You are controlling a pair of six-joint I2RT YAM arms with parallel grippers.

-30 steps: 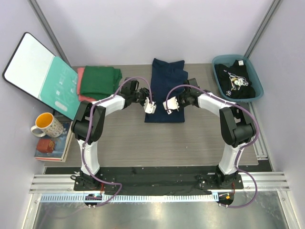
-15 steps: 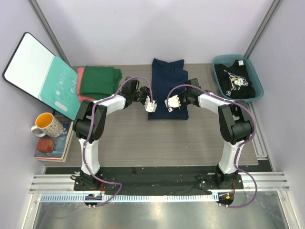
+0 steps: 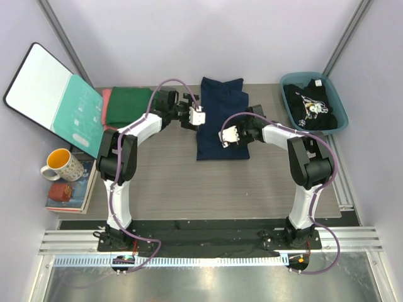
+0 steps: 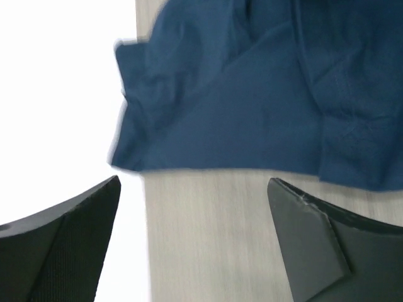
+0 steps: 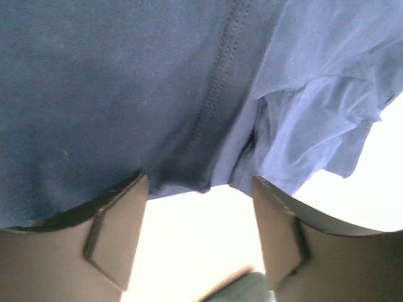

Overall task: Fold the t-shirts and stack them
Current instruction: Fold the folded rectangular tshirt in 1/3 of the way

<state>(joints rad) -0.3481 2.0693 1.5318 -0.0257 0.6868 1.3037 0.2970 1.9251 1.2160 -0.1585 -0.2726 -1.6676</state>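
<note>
The navy blue t-shirt (image 3: 220,119) lies folded in a long strip at the back middle of the table. My left gripper (image 3: 197,116) hovers at its left edge, open, with only bare tabletop between its fingers (image 4: 69,245); the navy cloth (image 4: 264,94) lies just beyond them. My right gripper (image 3: 228,137) is over the tee's near right part, open, and the navy fabric (image 5: 157,82) hangs just past its fingertips (image 5: 113,233). The dark green tee (image 3: 131,107) sits folded on the salmon-pink one (image 3: 107,99) at the back left. A black printed tee (image 3: 310,107) lies in the bin.
A teal bin (image 3: 337,100) stands at the back right. The teal-and-white board (image 3: 53,97) leans at the left. A yellow-lined mug (image 3: 60,165) and books (image 3: 66,192) sit off the table's left edge.
Both grippers have opened and let go of the navy tee. The left gripper moved toward the back along the tee's left edge; the tee's near end settled slightly nearer the front.
</note>
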